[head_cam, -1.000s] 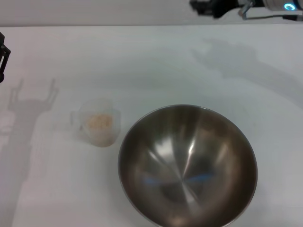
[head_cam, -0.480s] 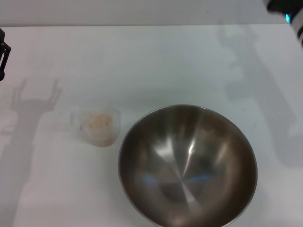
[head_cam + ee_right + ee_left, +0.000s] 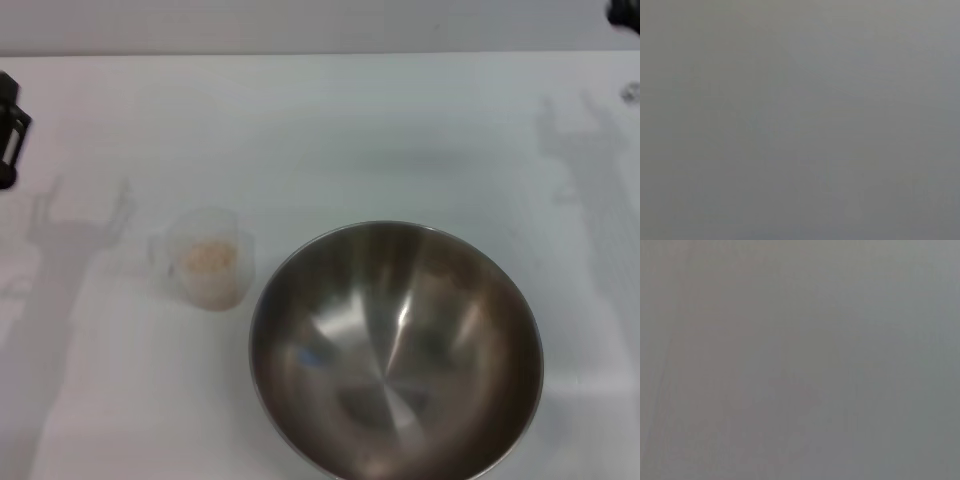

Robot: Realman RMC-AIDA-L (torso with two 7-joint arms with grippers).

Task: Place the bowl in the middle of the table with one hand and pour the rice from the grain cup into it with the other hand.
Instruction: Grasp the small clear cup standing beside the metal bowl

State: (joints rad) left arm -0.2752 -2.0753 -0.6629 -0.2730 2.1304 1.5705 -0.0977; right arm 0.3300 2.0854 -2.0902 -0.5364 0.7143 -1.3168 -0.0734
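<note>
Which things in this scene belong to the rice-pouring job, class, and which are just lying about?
Belong to the job:
- bowl, empty, near the front of the table
- grain cup, upright beside the bowl, on the left
- rice, inside the cup
- left gripper, at the left edge
- right gripper, at the far right corner

Just lying about:
- nothing visible

Bowl [image 3: 396,350] rim cut off below

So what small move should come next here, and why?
Probably bring the left gripper in toward the cup. The rice is in the cup, the bowl is empty, and both grippers sit at the table edges holding nothing.
</note>
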